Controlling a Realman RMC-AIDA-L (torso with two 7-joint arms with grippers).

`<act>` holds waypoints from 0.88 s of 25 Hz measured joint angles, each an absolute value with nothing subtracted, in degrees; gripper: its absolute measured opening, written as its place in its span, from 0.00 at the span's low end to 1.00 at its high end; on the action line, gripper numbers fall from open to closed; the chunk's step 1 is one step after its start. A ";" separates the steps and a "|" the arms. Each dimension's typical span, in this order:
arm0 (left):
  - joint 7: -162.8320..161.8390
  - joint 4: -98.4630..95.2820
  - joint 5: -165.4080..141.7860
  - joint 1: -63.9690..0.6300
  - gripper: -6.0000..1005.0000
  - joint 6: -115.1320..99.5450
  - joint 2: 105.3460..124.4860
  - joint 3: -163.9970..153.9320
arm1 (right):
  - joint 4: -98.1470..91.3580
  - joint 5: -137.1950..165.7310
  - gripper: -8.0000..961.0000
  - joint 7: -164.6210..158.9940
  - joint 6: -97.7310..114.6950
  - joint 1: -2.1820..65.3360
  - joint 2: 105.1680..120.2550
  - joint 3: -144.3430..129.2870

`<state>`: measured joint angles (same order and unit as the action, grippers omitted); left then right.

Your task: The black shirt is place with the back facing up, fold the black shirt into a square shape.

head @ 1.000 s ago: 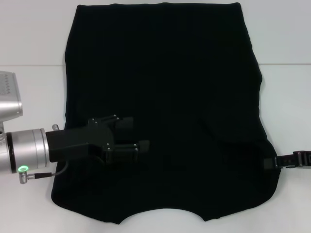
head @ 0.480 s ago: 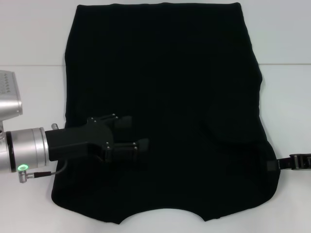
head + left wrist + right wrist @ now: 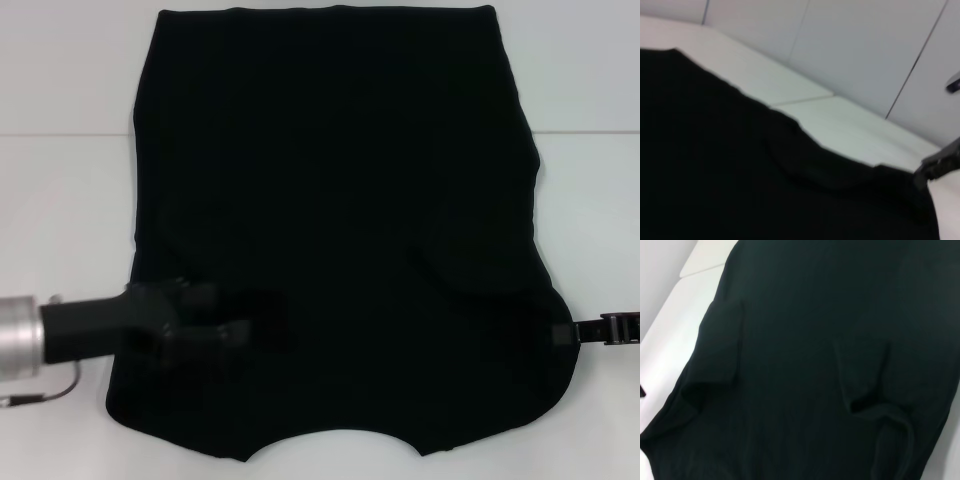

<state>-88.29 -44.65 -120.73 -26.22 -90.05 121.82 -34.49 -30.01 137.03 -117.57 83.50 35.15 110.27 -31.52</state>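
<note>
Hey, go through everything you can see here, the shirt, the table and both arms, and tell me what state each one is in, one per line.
black shirt: spread flat, both sleeves folded inward, body not yet folded, no lettering showing.
left pincer: low over the shirt's near left part.
right pincer: at the shirt's near right edge, mostly out of frame.
white table: bare around the shirt, a seam crossing it.

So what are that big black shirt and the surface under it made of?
The black shirt looks like soft matte knit fabric, likely cotton: it lies limp, with folds and creased edges in the right wrist view. The table looks like a smooth, hard white panel, perhaps laminate, with a thin seam line; its exact material can't be told.
</note>
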 joint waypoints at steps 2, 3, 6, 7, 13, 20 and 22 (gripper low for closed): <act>-88.78 -47.05 -122.46 -24.71 0.86 -90.79 122.03 -33.80 | -29.94 137.02 0.04 -117.25 83.48 35.15 110.23 -31.20; -88.57 -48.45 -123.59 -23.98 0.86 -91.02 122.20 -33.27 | -29.93 137.02 0.04 -117.20 83.46 35.16 110.23 -31.12; -87.44 -51.70 -126.84 -22.54 0.86 -91.00 122.55 -32.27 | -30.05 137.02 0.04 -117.17 83.36 35.36 110.21 -30.77; -87.19 -52.46 -127.88 -22.37 0.86 -90.94 122.57 -32.10 | -30.06 137.02 0.04 -117.17 83.36 35.48 110.22 -30.51; -83.95 -55.22 -133.43 -22.23 0.86 -89.55 122.57 -31.82 | -29.87 136.96 0.04 -117.59 83.13 36.10 110.21 -29.04; -80.94 -55.22 -136.60 -22.44 0.86 -87.66 122.53 -31.71 | -29.52 135.36 0.04 -117.28 83.20 35.48 110.94 -28.13; -80.61 -55.27 -137.31 -22.33 0.86 -87.02 122.52 -31.71 | -29.48 134.90 0.04 -116.99 83.05 35.13 111.23 -28.12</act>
<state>-80.61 -55.27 -137.31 -22.33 -87.02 122.52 -31.71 -29.48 134.90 -116.99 83.05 35.13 111.23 -28.12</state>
